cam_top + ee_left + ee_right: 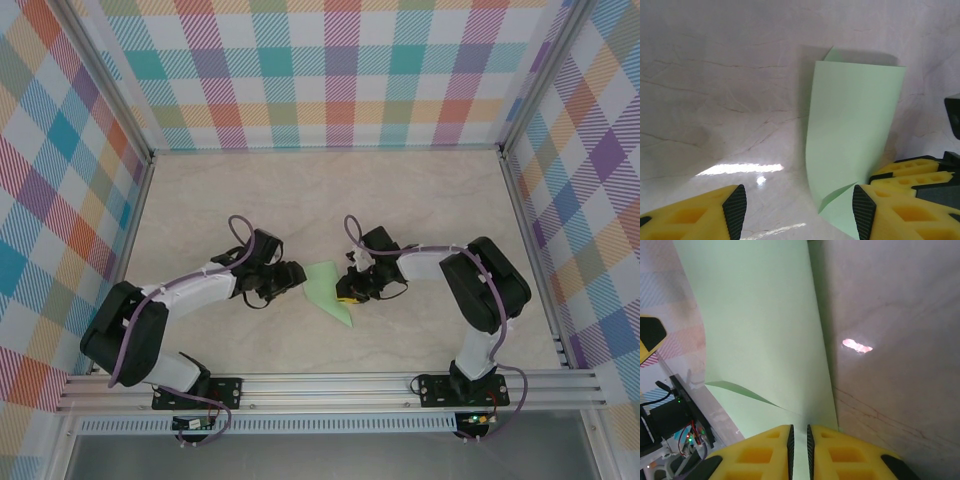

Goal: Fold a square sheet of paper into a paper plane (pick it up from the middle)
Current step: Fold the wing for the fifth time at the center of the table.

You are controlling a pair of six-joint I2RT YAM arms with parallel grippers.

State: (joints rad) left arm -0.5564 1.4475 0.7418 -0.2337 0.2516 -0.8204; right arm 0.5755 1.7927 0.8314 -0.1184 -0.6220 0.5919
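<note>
From above, the two arms reach in over the pale marbled counter (pixel 400 200), which is walled by plaid panels (pixel 340 70). The sheet of paper (pixel 325 290) sits between them near the counter's middle, a folded pale green shape with one point toward the near edge. The left gripper (pixel 296 276) is just beside its left edge and the right gripper (pixel 348 291) is at its right edge.

In the left wrist view, the left gripper (pixel 800 210) has its yellow, black-padded fingers (pixel 735 205) spread wide, with bare counter (pixel 715 100) and part of the paper between them and nothing held. The sheet of paper (pixel 855 130) stands up off the counter in a curve, its top edge straight and a small flap turned over at its lower end. That lower end is just beside the right-hand finger; whether they touch cannot be told. The right gripper (pixel 880 176) meets the paper from the right.

In the right wrist view, the right gripper (pixel 799 440) has its fingers pressed nearly together, with the paper passing beneath them. The sheet of paper (pixel 755 325) rises away as a broad green surface with a crease low on its left side, and the counter (pixel 900 340) lies to its right. A finger of the left gripper (pixel 647 337) shows at the left edge, apart from the paper
</note>
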